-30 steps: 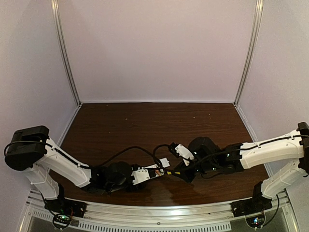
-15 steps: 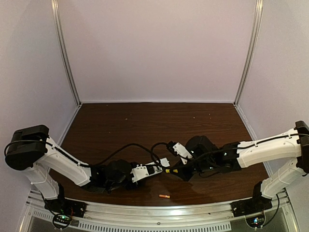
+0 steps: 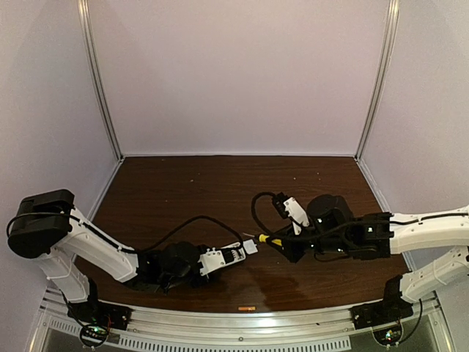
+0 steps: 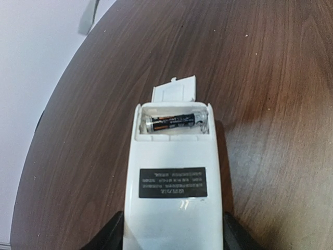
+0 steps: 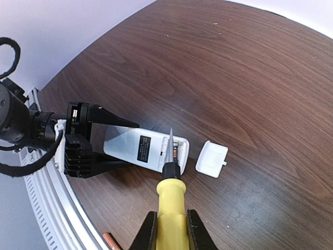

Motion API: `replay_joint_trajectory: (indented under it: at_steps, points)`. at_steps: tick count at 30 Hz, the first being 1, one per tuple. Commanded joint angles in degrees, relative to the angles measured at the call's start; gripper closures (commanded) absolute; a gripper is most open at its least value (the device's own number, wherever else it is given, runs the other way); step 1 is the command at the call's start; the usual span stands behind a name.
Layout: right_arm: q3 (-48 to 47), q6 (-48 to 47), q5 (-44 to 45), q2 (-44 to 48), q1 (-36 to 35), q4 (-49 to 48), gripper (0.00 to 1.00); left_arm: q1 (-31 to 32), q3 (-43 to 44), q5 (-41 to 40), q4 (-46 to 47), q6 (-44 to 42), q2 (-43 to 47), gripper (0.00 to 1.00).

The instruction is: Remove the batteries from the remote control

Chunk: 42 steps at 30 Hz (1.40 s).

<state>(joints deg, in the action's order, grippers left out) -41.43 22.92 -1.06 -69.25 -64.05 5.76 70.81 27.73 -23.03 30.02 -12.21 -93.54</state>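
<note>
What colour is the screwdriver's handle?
The screwdriver handle is yellow, clearest in the right wrist view.

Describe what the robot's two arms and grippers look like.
The left arm and right arm have white link shells with black joint housings, and there is a bulky black block at the left elbow. A loose black cable loops near each wrist. The left gripper and right gripper have black jaws.

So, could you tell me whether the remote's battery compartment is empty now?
Not empty. The remote control has its bay uncovered, with one dark battery inside; the cover lies beside it.
</note>
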Motion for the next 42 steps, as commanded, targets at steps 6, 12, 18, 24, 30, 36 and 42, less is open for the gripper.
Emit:
replay_joint_trajectory:
  at_steps: [6,12,18,24,30,36,42]
  points:
    - [6.18,4.73,7.65,9.25,-0.29,-0.1,1.0,-0.42,0.08,-0.14,2.16,1.96,2.72,1.0]
    - [8.12,8.39,11.07,12.66,-0.24,0.78,1.0,-0.41,-0.17,0.27,2.7,3.26,3.12,1.0]
    - [6.65,12.32,16.39,12.92,-0.28,4.14,1.0,-0.45,-0.49,-0.09,0.5,5.97,5.66,1.0]
    - [2.74,11.61,13.56,11.5,-0.27,7.45,1.0,-0.42,-1.27,-1.05,-1.88,9.7,8.99,1.0]
    - [3.24,10.02,5.04,12.67,1.69,4.37,1.0,-1.02,-4.03,2.95,-0.04,11.96,12.79,1.0]
    - [3.38,8.65,-0.08,12.46,3.14,2.99,1.0,-1.56,-5.5,5.54,-0.2,14.61,14.43,1.0]
    - [1.22,8.64,-6.03,11.16,3.1,9.12,1.0,-2.4,-5.86,9.89,1.29,14.65,13.17,1.0]
